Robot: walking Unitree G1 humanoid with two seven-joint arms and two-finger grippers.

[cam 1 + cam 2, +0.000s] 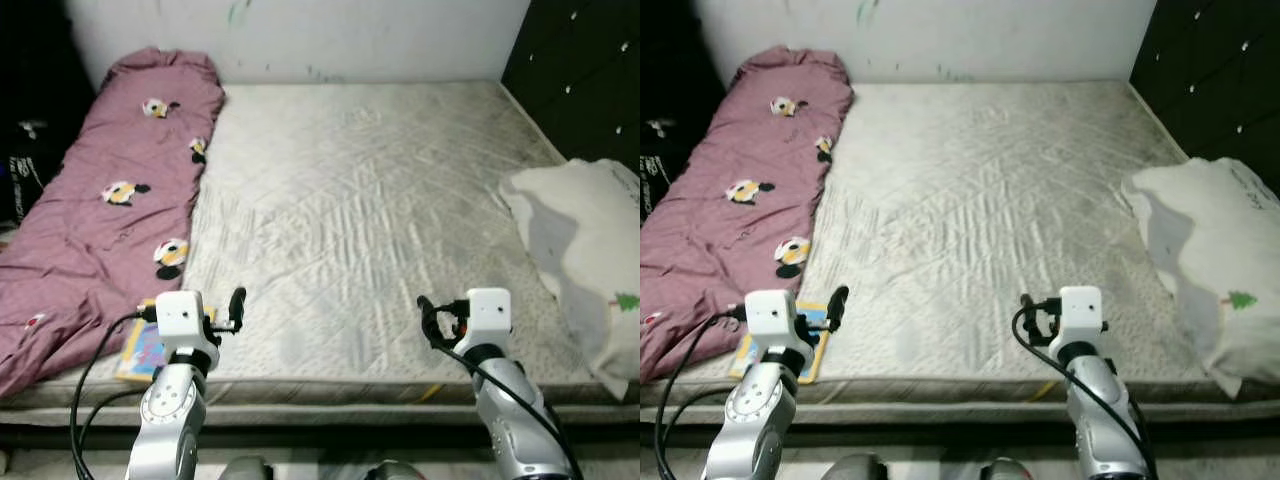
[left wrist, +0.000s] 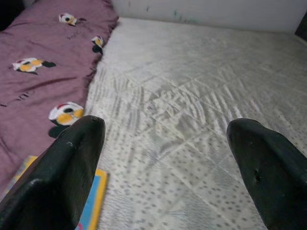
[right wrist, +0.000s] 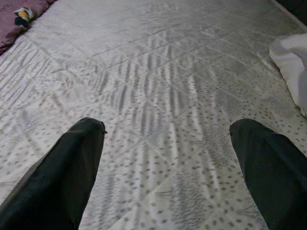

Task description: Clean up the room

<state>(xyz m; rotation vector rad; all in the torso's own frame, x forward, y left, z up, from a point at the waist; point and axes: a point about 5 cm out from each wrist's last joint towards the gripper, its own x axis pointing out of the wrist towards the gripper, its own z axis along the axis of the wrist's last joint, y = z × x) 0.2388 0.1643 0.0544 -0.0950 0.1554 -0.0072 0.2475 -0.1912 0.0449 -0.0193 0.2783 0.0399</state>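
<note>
Bare grey quilted mattress point(image 1: 360, 220), mauve cartoon-print duvet point(image 1: 110, 190) along its left side, white pillow point(image 1: 585, 250) right, colourful book point(image 1: 145, 352) near left tool point(image 1: 236, 308), print unreadable, left tool and right tool point(image 1: 428, 318) both spread, hovering above front edge.

text: none legible | labels: none | numbers: none | signs: none

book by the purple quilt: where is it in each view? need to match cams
Left eye: book at the mattress's near left edge, beside the left hand.
Right eye: book, same spot.
Left wrist: its blue and yellow corner, by one finger.
Right wrist: not in it.
Shared landmark: purple quilt.
</note>
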